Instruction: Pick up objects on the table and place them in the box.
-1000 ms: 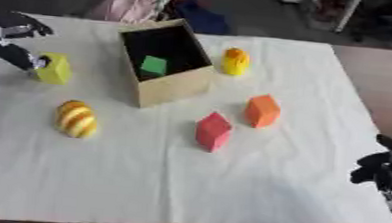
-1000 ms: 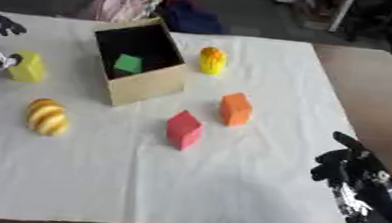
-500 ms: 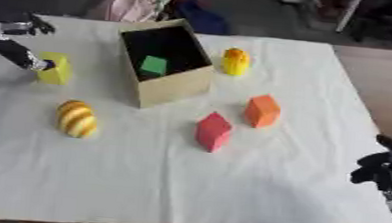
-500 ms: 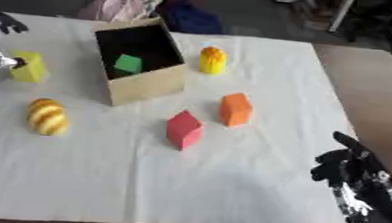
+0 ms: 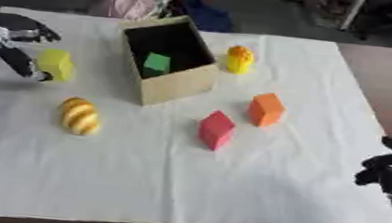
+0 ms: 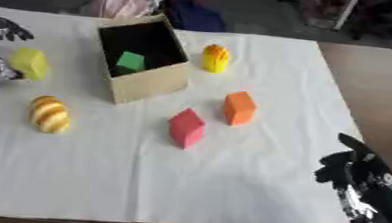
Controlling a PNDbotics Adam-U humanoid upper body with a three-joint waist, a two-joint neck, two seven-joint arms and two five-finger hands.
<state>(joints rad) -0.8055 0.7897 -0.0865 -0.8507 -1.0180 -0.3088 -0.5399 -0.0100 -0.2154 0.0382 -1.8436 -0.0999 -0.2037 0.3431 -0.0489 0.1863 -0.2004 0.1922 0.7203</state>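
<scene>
A white cloth (image 5: 228, 186) covers the counter (image 6: 369, 82), where the left hand (image 5: 12, 39) spreads its fingers around the yellow block (image 5: 55, 64), the box (image 5: 170, 61) just beyond, while the right hand (image 6: 365, 189) rests open.

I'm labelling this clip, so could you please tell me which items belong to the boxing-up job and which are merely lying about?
Job: open cardboard box holding a green block; yellow cube; striped yellow egg-shaped object; red block; orange block; small yellow-orange object.

Lying about: pink cloth; dark blue cloth.
</scene>
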